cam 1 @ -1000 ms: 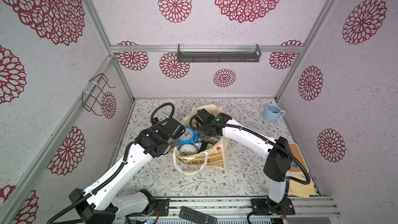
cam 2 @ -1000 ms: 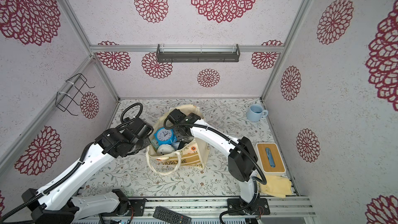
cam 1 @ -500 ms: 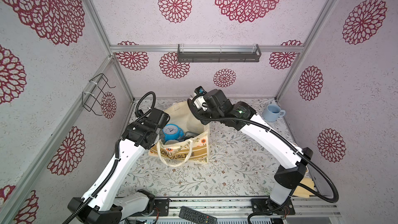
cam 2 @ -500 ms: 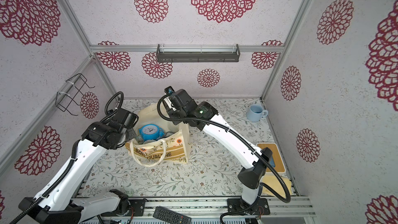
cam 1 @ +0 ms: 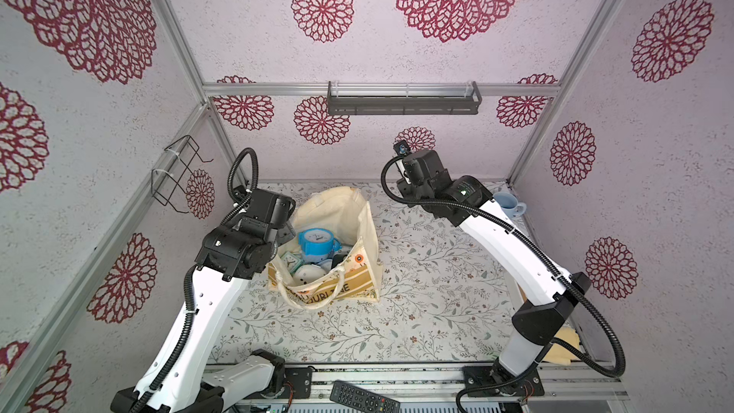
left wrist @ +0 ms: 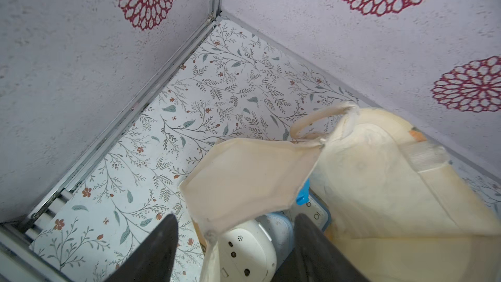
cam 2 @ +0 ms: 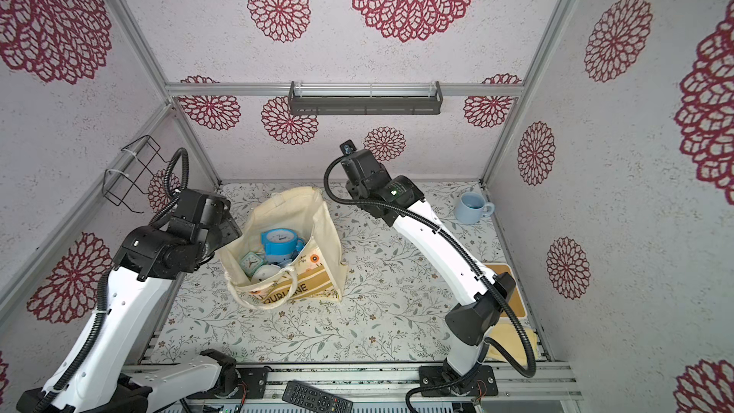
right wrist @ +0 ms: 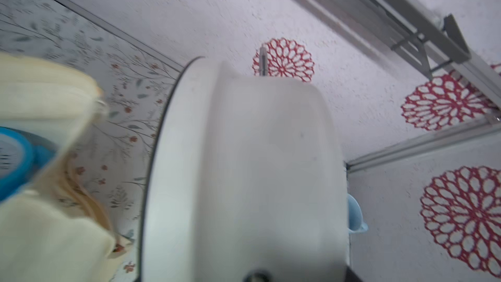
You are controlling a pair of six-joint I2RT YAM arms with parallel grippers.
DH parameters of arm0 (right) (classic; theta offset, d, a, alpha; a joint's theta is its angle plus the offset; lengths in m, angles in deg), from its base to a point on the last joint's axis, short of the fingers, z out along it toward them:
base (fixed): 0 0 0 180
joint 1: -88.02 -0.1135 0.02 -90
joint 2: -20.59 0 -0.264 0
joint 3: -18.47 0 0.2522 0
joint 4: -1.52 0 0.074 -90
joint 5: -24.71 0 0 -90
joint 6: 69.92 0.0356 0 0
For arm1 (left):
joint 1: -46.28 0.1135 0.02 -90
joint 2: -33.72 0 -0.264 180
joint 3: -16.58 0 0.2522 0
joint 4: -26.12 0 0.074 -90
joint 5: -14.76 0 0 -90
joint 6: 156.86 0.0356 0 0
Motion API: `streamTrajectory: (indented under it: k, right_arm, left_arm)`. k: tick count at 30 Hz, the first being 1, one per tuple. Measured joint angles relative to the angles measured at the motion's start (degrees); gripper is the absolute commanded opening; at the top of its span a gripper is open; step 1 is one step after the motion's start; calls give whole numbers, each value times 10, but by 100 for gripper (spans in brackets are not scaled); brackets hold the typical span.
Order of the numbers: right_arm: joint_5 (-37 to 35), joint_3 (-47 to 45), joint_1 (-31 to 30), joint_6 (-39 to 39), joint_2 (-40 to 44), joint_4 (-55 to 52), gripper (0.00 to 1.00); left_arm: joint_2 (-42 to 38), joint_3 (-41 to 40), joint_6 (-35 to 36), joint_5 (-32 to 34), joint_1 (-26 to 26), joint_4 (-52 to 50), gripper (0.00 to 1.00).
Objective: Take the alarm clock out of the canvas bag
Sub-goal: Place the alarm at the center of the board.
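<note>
Right end effector (right wrist: pixel 249 272) is clamped on a white alarm clock (right wrist: pixel 244 164) that fills the wrist view. The clock is a smooth, hard-looking drum with a dark edge line and a thin metal pin poking out. In both top views that wrist hangs above and to the right of the canvas bag (cam 1: pixel 363 228), so I'd say the clock is clear of it and high enough not to snag the floppy rim.

Left end effector (left wrist: pixel 235 221) sits at the bag's left rim, jaws wide apart, with a limp flap of cream fabric between them, not pinched. It looks placed to stop the mouth folding shut.

The bag slumps on the bench (cam 1: pixel 429 280), soft weave, tan printed band facing the robot. Inside it are a glossy blue round clock (cam 1: pixel 315 242), a white rounded gadget (left wrist: pixel 244 248) with small buttons, and a little teal square clock (cam 1: pixel 290 261).
</note>
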Motion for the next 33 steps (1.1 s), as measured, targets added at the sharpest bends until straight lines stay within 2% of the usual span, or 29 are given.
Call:
streamTrajectory:
  k: [2,8,16,23,27,33]
  right_arm:
    - [-9,-40,21,4,3,3,43]
    - [-5,-118,68,36,-9,8,45]
    - [0,-119,98,84,-112,32,47]
    - [4,-116,101,104,-211,33,48]
    - [4,-107,101,110,-236,33,52]
    - [2,-96,101,125,-247,34,57]
  left_arm:
    - [2,21,8,-10,-13,1,72]
    - [42,74,40,-22,-99,31,72]
    - [110,70,59,-55,-168,58,72]
    - [112,62,73,-99,-217,88,73]
    - [118,71,105,-127,-241,108,74]
    - [167,115,160,-134,-275,125,75]
